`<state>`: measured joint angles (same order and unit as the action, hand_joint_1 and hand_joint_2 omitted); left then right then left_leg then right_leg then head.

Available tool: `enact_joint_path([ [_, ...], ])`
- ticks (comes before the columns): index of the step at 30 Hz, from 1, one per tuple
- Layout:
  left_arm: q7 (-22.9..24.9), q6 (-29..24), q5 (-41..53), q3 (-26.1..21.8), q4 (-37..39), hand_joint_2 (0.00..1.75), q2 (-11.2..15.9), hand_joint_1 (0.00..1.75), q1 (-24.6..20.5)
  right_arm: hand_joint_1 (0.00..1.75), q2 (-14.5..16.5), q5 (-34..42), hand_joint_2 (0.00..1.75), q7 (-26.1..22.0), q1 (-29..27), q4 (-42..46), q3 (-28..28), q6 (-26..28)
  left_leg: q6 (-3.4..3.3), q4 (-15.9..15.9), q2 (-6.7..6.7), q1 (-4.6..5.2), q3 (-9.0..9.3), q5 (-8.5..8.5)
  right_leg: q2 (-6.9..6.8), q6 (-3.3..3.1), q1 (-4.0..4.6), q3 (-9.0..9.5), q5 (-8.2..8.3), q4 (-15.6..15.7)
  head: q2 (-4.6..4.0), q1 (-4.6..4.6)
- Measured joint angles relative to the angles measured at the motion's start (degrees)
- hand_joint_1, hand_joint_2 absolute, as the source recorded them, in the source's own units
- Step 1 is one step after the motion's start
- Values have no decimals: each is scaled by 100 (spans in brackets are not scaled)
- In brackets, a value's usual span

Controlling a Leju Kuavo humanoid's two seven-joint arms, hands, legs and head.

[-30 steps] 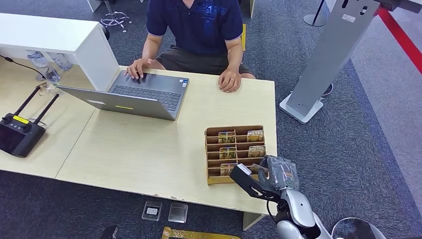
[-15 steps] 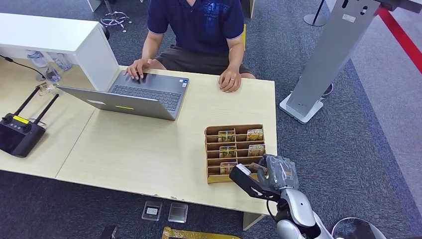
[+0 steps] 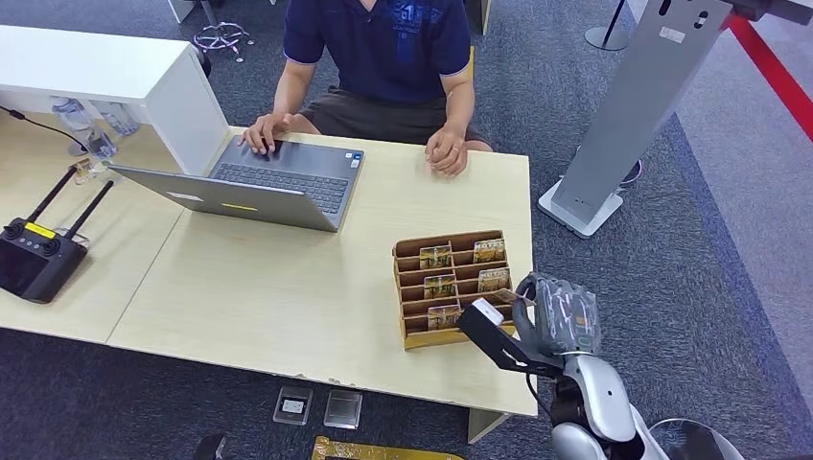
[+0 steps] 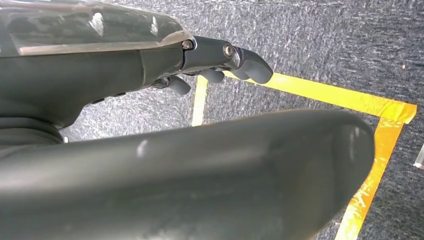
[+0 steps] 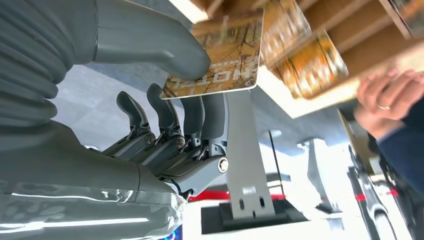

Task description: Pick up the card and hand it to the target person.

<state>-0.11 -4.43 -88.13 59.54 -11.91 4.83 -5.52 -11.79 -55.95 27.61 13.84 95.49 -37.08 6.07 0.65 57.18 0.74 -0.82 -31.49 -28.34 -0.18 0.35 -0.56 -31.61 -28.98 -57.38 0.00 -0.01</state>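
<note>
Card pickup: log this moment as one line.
phase: card lifted | right hand: pinches card beside card holder | left hand: hangs over floor | person: seated at table

The card (image 5: 220,62), printed in mottled brown and gold with the word HOTEL, is sitting pinched between the right hand's (image 5: 165,100) thumb and fingers, just beside the wooden card holder (image 3: 412,287).

The right hand (image 3: 537,321) is raised at the end of its silver forearm, which comes in from the lower right in the head view. Its thick thumb presses a card (image 5: 220,57) against the dark fingers (image 5: 192,117) beneath it. The left hand (image 4: 215,62) hangs low, its fingers open and holding nothing.
</note>
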Motion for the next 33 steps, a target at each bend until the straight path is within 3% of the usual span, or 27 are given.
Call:
enact_joint_path([
  [6, 0, -3, 24, 1, 0, 0, 0, 0, -1, 145, -47, 405, 175, -270, 134, 290, 39, 135, 0, 0, 0, 0, -3, 0, 0, 0, 0, 1, 0, 0, 0, 1],
  [12, -1, 26, 161, 14, 0, 0, 0, 0, -11, 145, 44, 992, 175, -735, 675, 17, -16, 303, -1, 0, 1, 0, -7, 1, -1, 0, 0, 2, 1, -2, 0, 4],
  [22, -7, 62, 328, 153, 0, 0, 3, 0, -53, 145, 771, 1716, 175, -1556, 2140, -1958, -330, 955, -1, 0, 2, 0, -12, 5, -4, 0, 0, -1, 2, -8, 0, 0],
  [33, -7, -15, 159, 184, 0, 0, 28, 0, -58, 145, 1555, 1830, 175, -2024, 2988, -3842, -620, 1005, -1, 0, 3, 0, -15, 5, -5, 0, 0, -6, 1, -8, 0, -2],
])
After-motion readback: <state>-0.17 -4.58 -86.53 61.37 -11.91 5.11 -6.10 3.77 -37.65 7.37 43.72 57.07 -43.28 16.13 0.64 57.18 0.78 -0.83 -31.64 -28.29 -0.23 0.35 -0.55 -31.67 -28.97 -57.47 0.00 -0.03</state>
